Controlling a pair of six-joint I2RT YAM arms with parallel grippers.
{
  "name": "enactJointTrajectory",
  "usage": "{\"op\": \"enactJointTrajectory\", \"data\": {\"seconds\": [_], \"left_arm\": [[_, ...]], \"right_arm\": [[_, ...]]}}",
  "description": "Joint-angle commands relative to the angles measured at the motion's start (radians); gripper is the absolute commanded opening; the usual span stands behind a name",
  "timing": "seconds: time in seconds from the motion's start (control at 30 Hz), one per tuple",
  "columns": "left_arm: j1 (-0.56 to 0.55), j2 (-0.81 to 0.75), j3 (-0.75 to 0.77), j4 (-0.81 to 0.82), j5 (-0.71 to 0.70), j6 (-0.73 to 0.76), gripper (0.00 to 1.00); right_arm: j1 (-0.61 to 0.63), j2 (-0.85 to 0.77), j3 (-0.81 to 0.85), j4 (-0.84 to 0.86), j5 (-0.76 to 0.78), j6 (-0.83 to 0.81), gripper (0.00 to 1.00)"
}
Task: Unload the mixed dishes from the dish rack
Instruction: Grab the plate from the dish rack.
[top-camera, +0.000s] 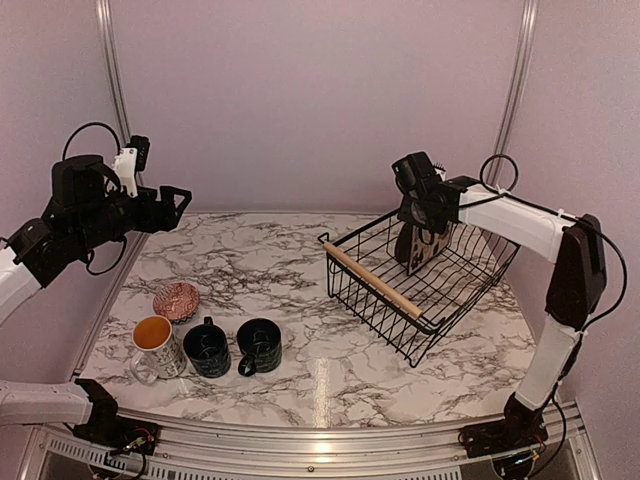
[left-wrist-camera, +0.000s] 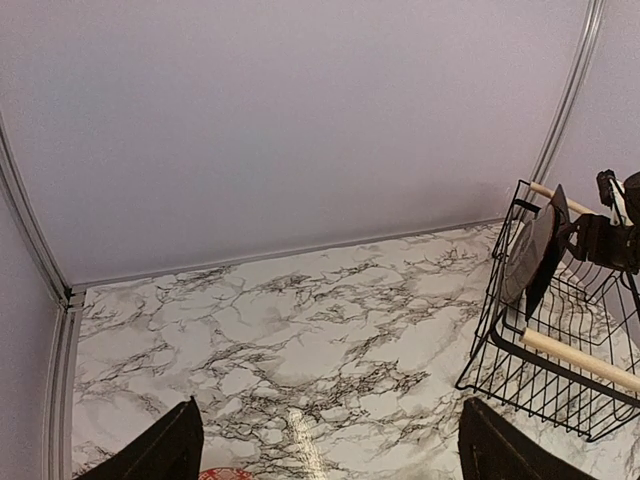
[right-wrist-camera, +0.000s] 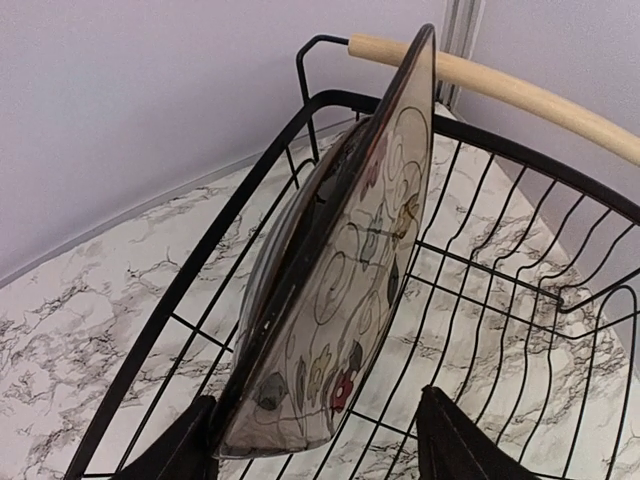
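Observation:
The square patterned plate (top-camera: 426, 247) stands on edge inside the black wire dish rack (top-camera: 372, 301) at the right. My right gripper (top-camera: 424, 222) is over it, jaws open. In the right wrist view the plate (right-wrist-camera: 345, 280) sits between the fingers (right-wrist-camera: 455, 448), close to the left one, and my right gripper (right-wrist-camera: 320, 450) is not closed on it. On the table at the left stand the white mug with orange inside (top-camera: 155, 345), two dark mugs (top-camera: 207, 349) (top-camera: 260, 345) and the pinkish-red bowl (top-camera: 177, 300). My left gripper (top-camera: 176, 205) is open and empty, raised high at the left.
The rack's wooden handle (top-camera: 375, 280) faces the table's middle; the other handle (right-wrist-camera: 520, 95) is behind the plate. The left wrist view shows the rack (left-wrist-camera: 560, 375), the plate (left-wrist-camera: 533, 255) and the bowl's rim (left-wrist-camera: 225, 473). Walls close in on the back and sides.

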Motion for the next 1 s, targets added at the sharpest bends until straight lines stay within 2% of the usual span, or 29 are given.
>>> {"op": "enactJointTrajectory", "data": {"seconds": [0.0, 0.2, 0.3, 0.37, 0.77, 0.97], "left_arm": [[0.004, 0.008, -0.013, 0.014, 0.021, 0.002, 0.91], [0.004, 0.014, -0.012, 0.014, 0.033, -0.001, 0.91], [0.004, 0.018, -0.013, 0.014, 0.033, -0.001, 0.91], [0.004, 0.020, -0.012, 0.012, 0.035, -0.001, 0.91], [0.005, 0.027, -0.012, 0.012, 0.045, -0.005, 0.91], [0.004, 0.026, -0.010, 0.010, 0.048, -0.004, 0.91]], "right_arm": [[0.000, -0.082, -0.051, 0.055, 0.002, -0.011, 0.66], [-0.013, -0.112, -0.111, 0.113, -0.052, -0.032, 0.66], [-0.018, -0.111, -0.109, 0.107, -0.065, -0.025, 0.56], [-0.018, -0.111, -0.108, 0.092, -0.063, -0.016, 0.53], [-0.022, -0.117, -0.132, 0.009, 0.005, 0.049, 0.48], [-0.024, -0.105, -0.146, 0.020, 0.115, 0.012, 0.48]]}}
